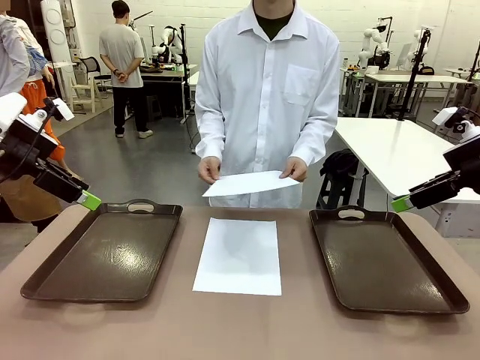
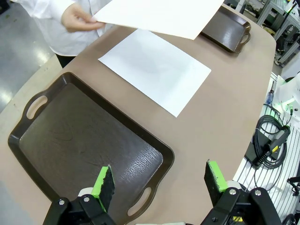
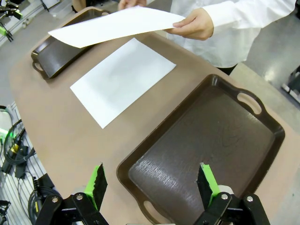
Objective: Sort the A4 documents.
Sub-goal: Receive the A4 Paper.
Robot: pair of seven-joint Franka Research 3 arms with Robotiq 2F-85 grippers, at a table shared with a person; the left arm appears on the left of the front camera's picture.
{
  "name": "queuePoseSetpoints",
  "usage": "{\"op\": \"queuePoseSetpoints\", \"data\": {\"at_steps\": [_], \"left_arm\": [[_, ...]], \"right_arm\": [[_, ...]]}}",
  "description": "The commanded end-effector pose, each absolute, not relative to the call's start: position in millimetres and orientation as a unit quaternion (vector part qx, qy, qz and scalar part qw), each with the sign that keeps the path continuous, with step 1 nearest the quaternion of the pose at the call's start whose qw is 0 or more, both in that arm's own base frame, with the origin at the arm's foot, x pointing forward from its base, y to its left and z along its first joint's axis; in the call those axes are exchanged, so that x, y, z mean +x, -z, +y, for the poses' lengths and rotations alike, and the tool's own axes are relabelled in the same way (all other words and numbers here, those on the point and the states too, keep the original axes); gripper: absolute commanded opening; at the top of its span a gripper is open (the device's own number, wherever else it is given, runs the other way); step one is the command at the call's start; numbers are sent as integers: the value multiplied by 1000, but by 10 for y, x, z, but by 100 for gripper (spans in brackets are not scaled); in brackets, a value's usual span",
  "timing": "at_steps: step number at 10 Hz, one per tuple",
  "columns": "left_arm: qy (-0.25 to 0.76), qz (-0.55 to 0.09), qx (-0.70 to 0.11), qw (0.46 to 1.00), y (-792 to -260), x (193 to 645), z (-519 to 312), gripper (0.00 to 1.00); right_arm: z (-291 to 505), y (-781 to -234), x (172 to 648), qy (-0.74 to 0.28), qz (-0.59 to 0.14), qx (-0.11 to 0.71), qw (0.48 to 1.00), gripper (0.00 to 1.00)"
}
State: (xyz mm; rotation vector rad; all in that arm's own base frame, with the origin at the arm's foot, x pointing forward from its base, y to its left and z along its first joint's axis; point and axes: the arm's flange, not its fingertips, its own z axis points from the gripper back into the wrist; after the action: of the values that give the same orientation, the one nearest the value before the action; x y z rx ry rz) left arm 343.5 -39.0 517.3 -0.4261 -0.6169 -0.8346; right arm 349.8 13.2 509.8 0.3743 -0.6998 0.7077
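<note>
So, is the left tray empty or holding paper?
Empty: the left tray shows bare brown bottom; one sheet lies beside it on the table.

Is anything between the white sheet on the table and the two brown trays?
Nothing visible. The flat white paper sheet lies between the left dark brown handled tray and the right tray, with only bare tan table in each gap. A person holds a second white sheet above the far edge, off both paths.

Bright, even light comes from above. The left tray point(image 1: 105, 251) and right tray point(image 1: 382, 259) shine a little. Shadows on the table point(image 1: 240, 322) are soft and faint. Wrist views bend at their sides.
</note>
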Motion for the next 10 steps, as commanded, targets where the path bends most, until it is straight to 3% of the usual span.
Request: {"op": "queuePoseSetpoints", "data": {"at_steps": [1, 10], "left_arm": [[402, -297, -207, 841, -5157, 3435, -383, 100], [402, -297, -207, 841, -5157, 3435, -383, 100]], "right_arm": [[134, -5070, 3517, -342, -333, 186, 859, 100], [134, -5070, 3517, -342, -333, 186, 859, 100]]}}
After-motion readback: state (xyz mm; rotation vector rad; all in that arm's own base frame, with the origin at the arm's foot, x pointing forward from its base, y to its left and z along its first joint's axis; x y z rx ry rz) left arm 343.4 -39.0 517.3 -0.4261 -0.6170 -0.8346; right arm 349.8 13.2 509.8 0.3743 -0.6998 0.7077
